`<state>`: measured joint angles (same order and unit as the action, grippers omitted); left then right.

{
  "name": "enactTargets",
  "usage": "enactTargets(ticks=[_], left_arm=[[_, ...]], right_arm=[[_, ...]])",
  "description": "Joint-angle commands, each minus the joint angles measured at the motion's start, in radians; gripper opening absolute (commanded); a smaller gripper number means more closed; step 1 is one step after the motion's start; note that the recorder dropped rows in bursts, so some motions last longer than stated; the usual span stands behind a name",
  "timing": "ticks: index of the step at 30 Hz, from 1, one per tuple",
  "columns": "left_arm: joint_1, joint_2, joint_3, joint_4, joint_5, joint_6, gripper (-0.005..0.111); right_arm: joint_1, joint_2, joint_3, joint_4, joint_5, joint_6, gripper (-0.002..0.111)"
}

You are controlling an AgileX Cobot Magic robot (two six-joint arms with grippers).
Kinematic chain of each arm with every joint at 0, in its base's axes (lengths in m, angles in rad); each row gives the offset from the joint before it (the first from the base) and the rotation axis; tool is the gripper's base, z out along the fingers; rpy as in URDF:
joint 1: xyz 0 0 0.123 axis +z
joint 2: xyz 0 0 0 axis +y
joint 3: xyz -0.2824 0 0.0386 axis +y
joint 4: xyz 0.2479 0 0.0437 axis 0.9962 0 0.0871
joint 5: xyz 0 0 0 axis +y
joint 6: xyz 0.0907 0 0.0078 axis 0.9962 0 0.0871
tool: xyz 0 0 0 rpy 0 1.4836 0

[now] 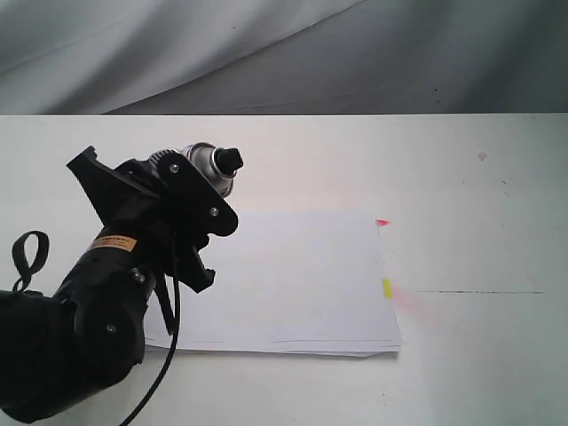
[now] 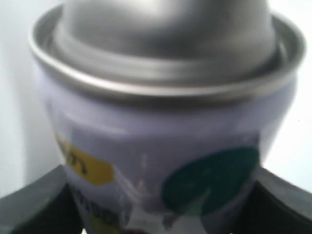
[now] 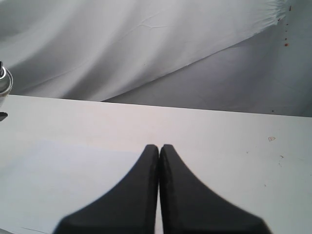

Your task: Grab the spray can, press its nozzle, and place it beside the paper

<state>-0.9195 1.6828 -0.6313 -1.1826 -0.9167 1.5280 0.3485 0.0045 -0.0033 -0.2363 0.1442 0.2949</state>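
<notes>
My left gripper point(image 1: 197, 188) is shut on the spray can point(image 1: 202, 163) and holds it up, tilted, over the left of the table. Only its silver shoulder and black nozzle point(image 1: 232, 161) stick out past the fingers in the exterior view. The left wrist view is filled by the can point(image 2: 161, 146), with pale lavender body, teal and yellow marks and silver rim, between two black fingers point(image 2: 34, 204). The paper point(image 1: 302, 284) lies flat mid-table, with pink and yellow tabs on its right edge. My right gripper point(image 3: 159, 147) is shut and empty above the table, and does not show in the exterior view.
A grey cloth backdrop point(image 1: 266, 44) hangs behind the white table point(image 1: 470, 177). A thin black line point(image 1: 479, 292) marks the table right of the paper. A black cable point(image 1: 169, 346) hangs from the left arm, with a strap loop point(image 1: 31, 253) at the far left.
</notes>
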Motion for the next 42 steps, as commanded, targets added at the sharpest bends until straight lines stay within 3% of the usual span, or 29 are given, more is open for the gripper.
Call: enactTargets(ticks=[1, 7, 13, 21, 28, 42], left_arm=[[-0.003, -0.005, -0.014, 0.123, -0.119, 0.003, 0.000], [-0.003, 0.019, -0.014, 0.110, -0.094, 0.042, 0.000], [0.002, 0.122, -0.016, 0.084, -0.112, -0.032, 0.000], [0.002, 0.258, -0.126, 0.006, -0.120, 0.001, 0.000], [0.002, 0.263, -0.131, 0.003, -0.183, 0.078, 0.000], [0.002, 0.263, -0.131, -0.006, -0.182, 0.087, 0.000]], right_arm=[[0.000, -0.005, 0.003, -0.005, -0.002, 0.002, 0.000], [0.000, -0.005, 0.003, -0.005, -0.002, 0.002, 0.000], [0.000, -0.005, 0.003, -0.005, -0.002, 0.002, 0.000], [0.000, -0.005, 0.003, -0.005, -0.002, 0.002, 0.000], [0.000, -0.005, 0.003, -0.005, -0.002, 0.002, 0.000], [0.000, -0.005, 0.003, -0.005, -0.002, 0.002, 0.000]])
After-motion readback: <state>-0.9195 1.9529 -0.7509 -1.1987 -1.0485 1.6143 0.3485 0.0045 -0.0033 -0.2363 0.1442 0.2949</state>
